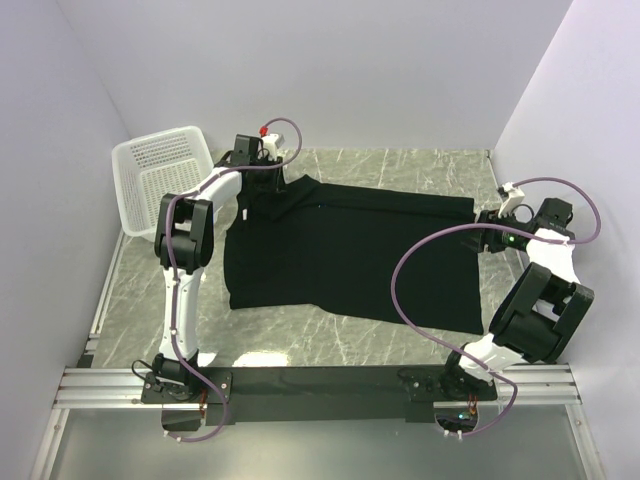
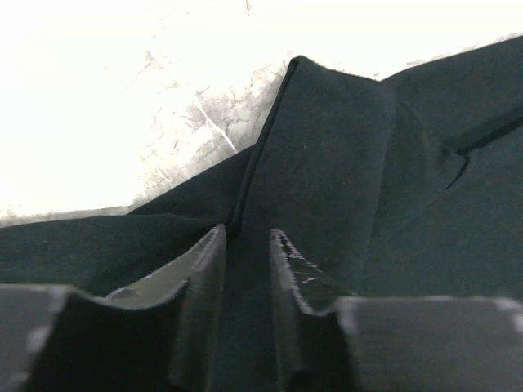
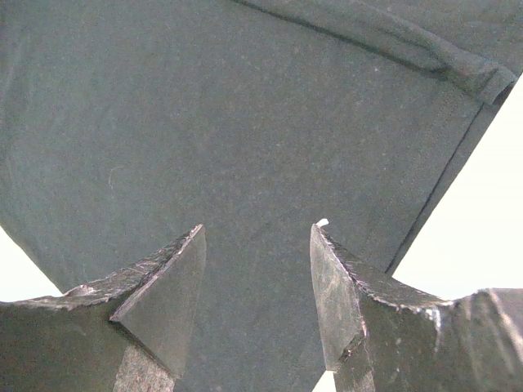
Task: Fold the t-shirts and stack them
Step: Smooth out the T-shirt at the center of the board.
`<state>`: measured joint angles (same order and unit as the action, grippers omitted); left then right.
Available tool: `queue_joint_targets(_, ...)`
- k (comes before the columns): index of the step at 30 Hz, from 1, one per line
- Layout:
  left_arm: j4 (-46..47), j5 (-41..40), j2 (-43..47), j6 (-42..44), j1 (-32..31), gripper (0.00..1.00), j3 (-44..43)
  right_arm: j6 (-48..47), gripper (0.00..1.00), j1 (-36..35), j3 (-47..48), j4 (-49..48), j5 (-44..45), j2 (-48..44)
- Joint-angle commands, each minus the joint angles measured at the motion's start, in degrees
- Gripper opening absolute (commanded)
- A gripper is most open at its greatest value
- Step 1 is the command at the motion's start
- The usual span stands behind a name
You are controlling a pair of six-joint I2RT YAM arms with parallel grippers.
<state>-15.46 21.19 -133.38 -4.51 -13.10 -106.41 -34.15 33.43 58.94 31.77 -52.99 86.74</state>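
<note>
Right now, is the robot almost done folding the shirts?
Not nearly. Done: one shirt lies spread out on the table. In hand: the left pincer is down on the shirt's far corner, jaws narrowly apart; the right pincer hangs open over its other end. Left: no fold made yet, and no stack in view.

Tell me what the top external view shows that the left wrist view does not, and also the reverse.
Only the top external view shows the whole outline of the black t-shirt spread out, the white mesh basket at the far left corner, and the right tool at the garment's right edge. Only the left wrist view shows the left tool close up, its fingers a little apart over a raised fold of fabric. Both views show the black t-shirt and the marble table.
</note>
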Motion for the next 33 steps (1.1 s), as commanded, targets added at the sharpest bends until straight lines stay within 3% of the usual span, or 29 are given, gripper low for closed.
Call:
queue_joint_targets(1,-1.14,-1.32,1.37,2.23,-0.17,0.36,-2.57,0.05,0.61,0.58,1.88,-0.3,-0.62,0.1)
queue_joint_targets(11,-2.38,-5.1,-0.65,3.37,-0.34,0.47,-3.1,-0.39,0.61,0.76,2.76,0.22,-0.53,0.54)
queue_joint_targets(20,-2.73,-0.45,-1.35,3.9,-0.43,0.43,-3.36,-0.21,0.61,0.93,2.76,0.22,-0.36,0.62)
queue_joint_targets(23,-3.6,-0.1,-1.53,3.9,-0.52,0.38,-3.54,-0.04,0.6,1.02,2.76,0.14,-0.36,0.71)
queue_joint_targets(29,-4.05,0.34,-0.57,6.36,-0.61,0.01,-3.45,-0.3,0.6,1.11,2.76,0.49,-0.62,0.71)
queue_joint_targets(33,-3.7,-0.01,2.59,6.97,-0.96,0.0,-3.89,-0.39,0.6,1.29,2.67,0.66,-0.88,0.27)
